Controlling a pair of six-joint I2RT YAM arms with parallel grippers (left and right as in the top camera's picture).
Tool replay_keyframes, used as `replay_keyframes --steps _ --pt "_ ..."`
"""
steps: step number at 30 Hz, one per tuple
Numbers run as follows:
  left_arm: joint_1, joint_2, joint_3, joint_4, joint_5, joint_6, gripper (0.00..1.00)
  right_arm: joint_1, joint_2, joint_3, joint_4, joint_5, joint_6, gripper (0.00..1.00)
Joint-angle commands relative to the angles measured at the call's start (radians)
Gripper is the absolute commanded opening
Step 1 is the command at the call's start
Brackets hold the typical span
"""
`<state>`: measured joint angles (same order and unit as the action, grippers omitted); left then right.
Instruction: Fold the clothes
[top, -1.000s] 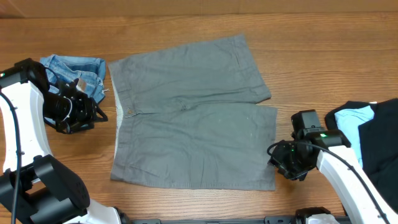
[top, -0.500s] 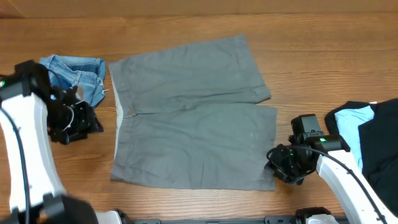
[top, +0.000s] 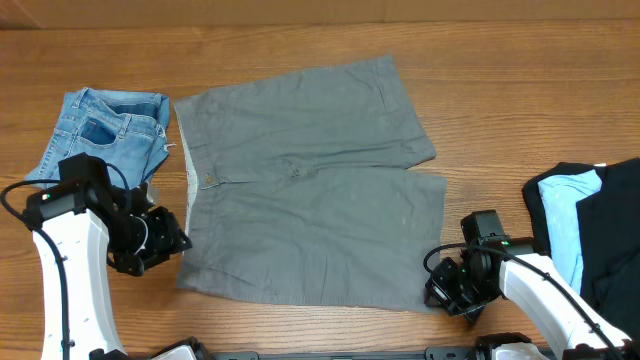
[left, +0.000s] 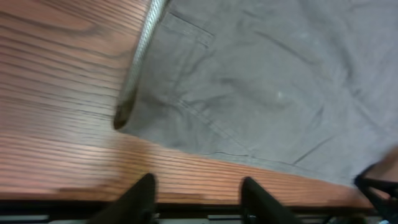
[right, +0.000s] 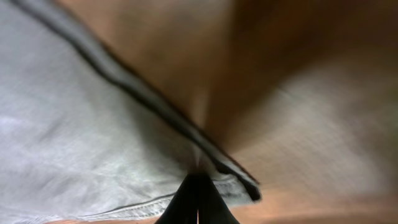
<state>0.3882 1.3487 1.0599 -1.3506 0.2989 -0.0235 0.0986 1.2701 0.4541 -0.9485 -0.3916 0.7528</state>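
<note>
The clothes, a pair of grey shorts (top: 310, 215), lie flat on the wooden table, waistband to the left and legs to the right. My right gripper (top: 437, 293) is at the front right hem corner. In the right wrist view its fingers (right: 198, 194) are pressed together on the stitched hem of the shorts (right: 74, 124), and the cloth bunches at their tips. My left gripper (top: 175, 240) is beside the front left waistband corner. In the left wrist view it (left: 199, 198) stands open over bare wood, just short of the shorts' edge (left: 261, 93), with nothing between the fingers.
Small blue denim shorts (top: 110, 125) lie at the back left, behind my left arm. Black and light-blue garments (top: 595, 225) are piled at the right edge. The table's front edge runs just below both grippers.
My left arm has swung from beside the denim shorts toward the front, to the grey shorts' waistband corner. The right gripper has moved slightly forward and shut on the hem corner.
</note>
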Motion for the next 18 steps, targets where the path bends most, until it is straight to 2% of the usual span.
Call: replay_keyframes --steps 1,2,4,7,9,12,14,15,18 --pt "0.002 -0.001 -0.011 0.014 0.056 -0.006 0.59 -0.015 0.005 0.005 -0.013 0.015 -0.002 0.04" --pt "0.002 -0.001 -0.011 0.019 0.043 -0.006 0.61 -0.015 0.000 0.016 -0.006 0.002 -0.031 0.04" --pt "0.002 0.000 -0.011 0.026 0.028 -0.006 0.68 -0.015 -0.011 0.042 -0.008 -0.038 -0.086 0.10" --pt "0.002 0.004 -0.011 0.032 0.006 -0.007 0.69 -0.015 -0.035 0.087 -0.037 -0.083 -0.122 0.24" --pt "0.002 0.019 -0.027 0.045 0.004 -0.028 0.70 -0.015 -0.065 0.124 -0.074 -0.082 -0.122 0.37" --pt "0.002 0.035 -0.066 0.085 -0.004 -0.078 0.74 -0.015 -0.079 0.130 -0.076 -0.082 -0.122 0.43" --pt "0.005 0.051 -0.089 0.115 -0.053 -0.165 0.80 -0.015 -0.079 0.130 -0.077 -0.082 -0.122 0.45" --pt "0.008 0.062 -0.101 0.131 -0.075 -0.207 0.84 -0.015 -0.079 0.130 -0.079 -0.082 -0.122 0.46" --pt "0.021 0.097 -0.127 0.187 -0.092 -0.254 0.89 -0.015 -0.079 0.130 -0.083 -0.082 -0.123 0.46"
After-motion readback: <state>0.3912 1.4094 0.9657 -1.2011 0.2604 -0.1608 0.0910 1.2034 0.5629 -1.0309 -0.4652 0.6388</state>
